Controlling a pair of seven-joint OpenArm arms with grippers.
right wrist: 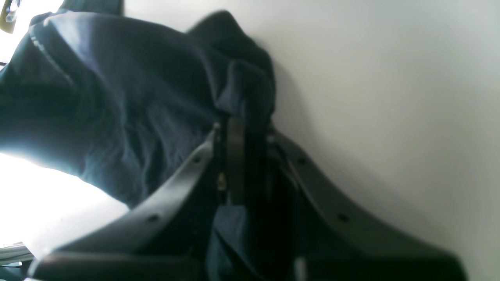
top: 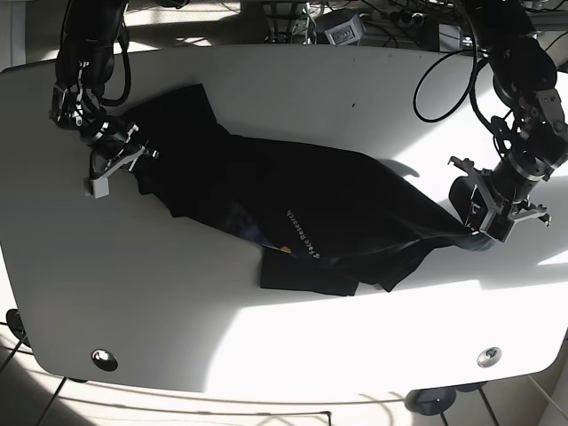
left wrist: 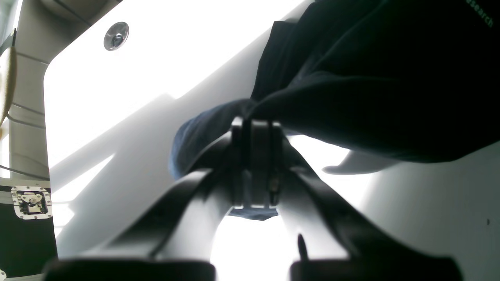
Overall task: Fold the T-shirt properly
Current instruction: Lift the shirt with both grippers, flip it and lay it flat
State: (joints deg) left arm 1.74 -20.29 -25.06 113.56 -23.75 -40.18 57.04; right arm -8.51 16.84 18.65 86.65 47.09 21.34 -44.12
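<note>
base view high above, looking down on the whole white rounded table [top: 177, 311], wrist views close along their fingers (both share its dark navy cotton t-shirt [top: 337, 213])

A white table [top: 293, 346] with rounded corners fills most of the base view, crossed by bright patches of sunlight and darker bands of shadow. A dark T-shirt [top: 302, 213] lies spread across its middle, running from the upper left toward the right edge, with white lettering near the centre. Two round metal fittings sit in the tabletop at the lower left [top: 104, 358] and lower right [top: 489, 357].
</note>
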